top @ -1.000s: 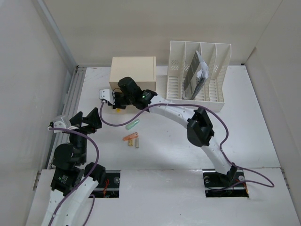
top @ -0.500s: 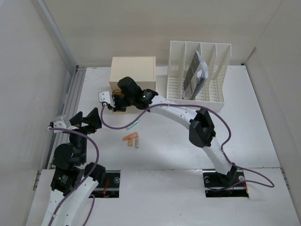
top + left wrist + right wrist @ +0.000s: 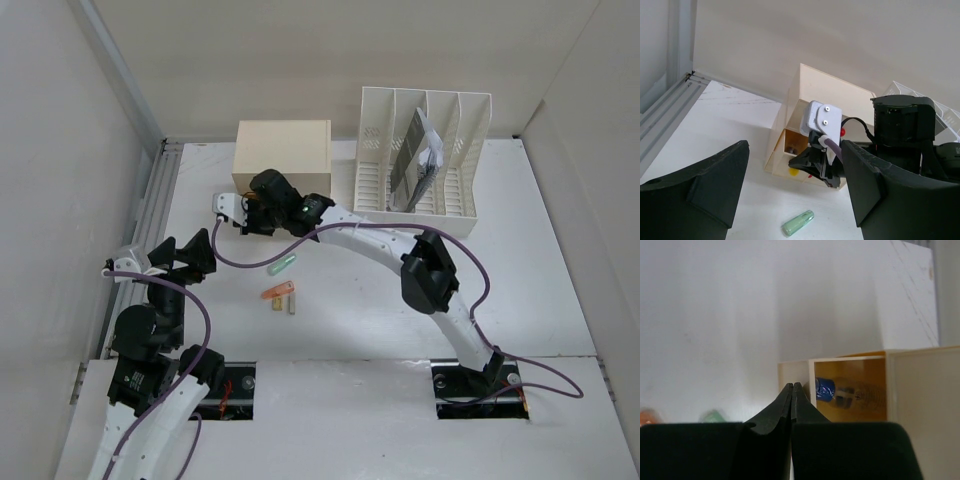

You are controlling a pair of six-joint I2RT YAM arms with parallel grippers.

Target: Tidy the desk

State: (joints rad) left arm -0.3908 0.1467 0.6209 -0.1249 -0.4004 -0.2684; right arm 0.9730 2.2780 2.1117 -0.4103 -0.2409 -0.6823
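The white desk (image 3: 350, 300) carries a cream drawer box (image 3: 282, 150) at the back. Its lowest drawer (image 3: 850, 390) stands open, with a blue-capped item (image 3: 825, 388) inside. My right gripper (image 3: 791, 387) is shut with nothing seen between the tips, and they sit at the drawer's left front edge. It also shows in the top view (image 3: 248, 220) and the left wrist view (image 3: 797, 161). My left gripper (image 3: 794, 155) is open and empty, hovering at the desk's left and facing the box; the top view (image 3: 190, 252) shows it too. A pale green tube (image 3: 283, 264) lies loose on the desk.
A white slotted file rack (image 3: 425, 160) with papers stands at the back right. An orange piece (image 3: 275, 293) and two small bits (image 3: 290, 303) lie near the middle front. A ribbed metal rail (image 3: 150, 210) runs along the left edge. White panels wall the desk.
The right gripper has shifted slightly to the right. The left arm and the loose items have not moved.
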